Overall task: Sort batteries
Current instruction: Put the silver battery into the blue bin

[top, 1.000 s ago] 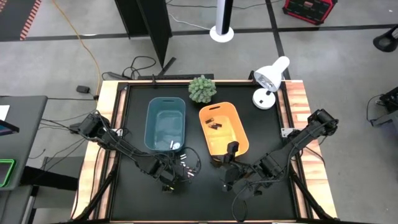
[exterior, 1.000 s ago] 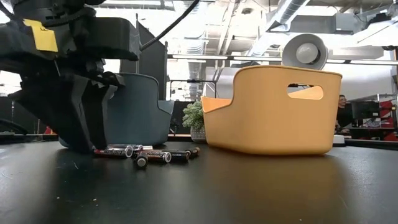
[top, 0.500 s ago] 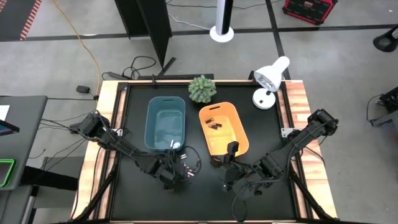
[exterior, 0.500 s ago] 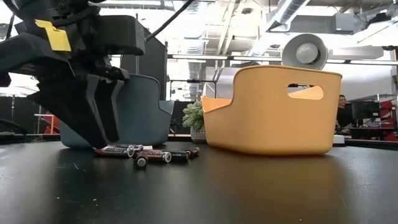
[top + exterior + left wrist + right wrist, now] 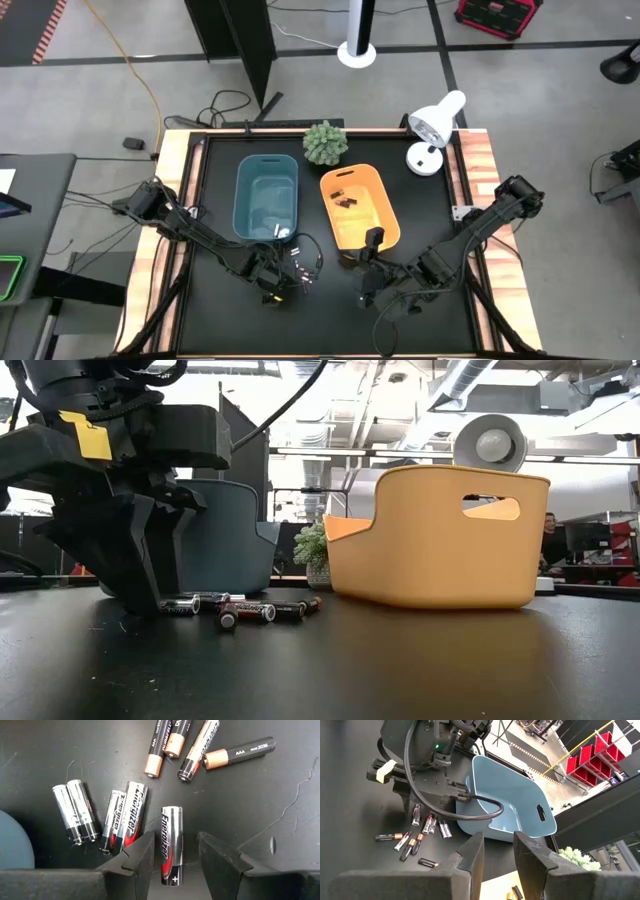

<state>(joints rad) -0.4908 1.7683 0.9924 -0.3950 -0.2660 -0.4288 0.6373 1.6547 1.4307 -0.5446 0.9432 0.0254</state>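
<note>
Silver battery (image 5: pixel 171 844) lies between the left tool's (image 5: pixel 175 851) open fingers, ungripped.

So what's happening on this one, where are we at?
The left claw is down at the loose batteries on the black table beside the blue bin, open, with one silver battery lying between its fingers, not yet gripped. The right claw waits open near the orange bin, which already holds a few dark batteries.
</note>
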